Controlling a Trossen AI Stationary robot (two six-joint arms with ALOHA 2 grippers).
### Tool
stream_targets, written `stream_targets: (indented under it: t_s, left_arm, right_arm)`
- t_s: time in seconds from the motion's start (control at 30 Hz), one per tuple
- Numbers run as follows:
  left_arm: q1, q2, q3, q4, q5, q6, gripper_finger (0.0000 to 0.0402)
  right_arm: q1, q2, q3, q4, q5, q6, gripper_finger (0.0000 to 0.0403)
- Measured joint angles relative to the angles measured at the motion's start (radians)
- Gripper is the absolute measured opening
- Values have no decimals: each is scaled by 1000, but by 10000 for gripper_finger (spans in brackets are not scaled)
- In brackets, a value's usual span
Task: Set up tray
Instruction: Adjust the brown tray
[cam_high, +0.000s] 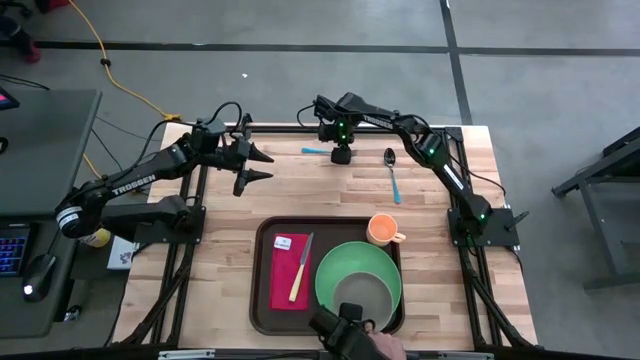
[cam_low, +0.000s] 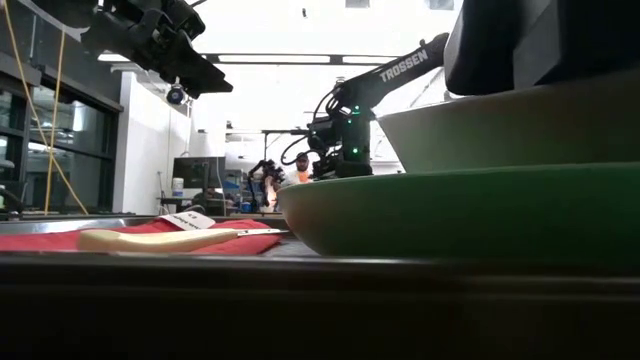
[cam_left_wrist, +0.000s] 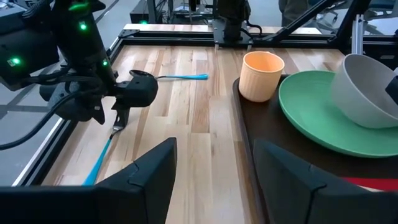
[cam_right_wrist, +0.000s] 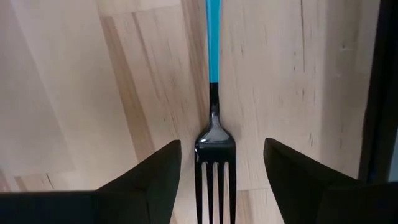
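Observation:
The dark brown tray (cam_high: 262, 300) lies at the table's near middle. It holds a red napkin (cam_high: 287, 275) with a knife (cam_high: 302, 268), a green plate (cam_high: 345, 268) bearing a grey bowl (cam_high: 362, 297), and an orange cup (cam_high: 381, 229) at its far right corner. A blue-handled fork (cam_right_wrist: 214, 143) lies flat on the wood at the far middle (cam_high: 314, 150). My right gripper (cam_high: 341, 155) is low over the fork's head end, open (cam_right_wrist: 221, 180), one finger on each side of the neck, apart from it. My left gripper (cam_high: 262, 166) is open and empty, raised at the far left.
A blue-handled spoon (cam_high: 393, 172) lies on the wood right of the fork, beyond the cup. Bare wood lies between the tray's far rim and the cutlery. A dark camera mount (cam_high: 345, 330) sits at the near edge by the plate.

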Motion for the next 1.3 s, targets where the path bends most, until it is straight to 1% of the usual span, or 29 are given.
stream_targets:
  t_s: [0.4,0.77,1.3]
  left_arm:
    - [0,0,0,0,0,20,244]
    - [0,0,0,0,0,24,244]
    - [0,0,0,0,0,27,244]
  right_arm:
    - [-5,0,0,-13,-2,0,207]
    - [-5,0,0,-11,-46,-14,207]
    - [-5,-1,0,-23,-63,-30,207]
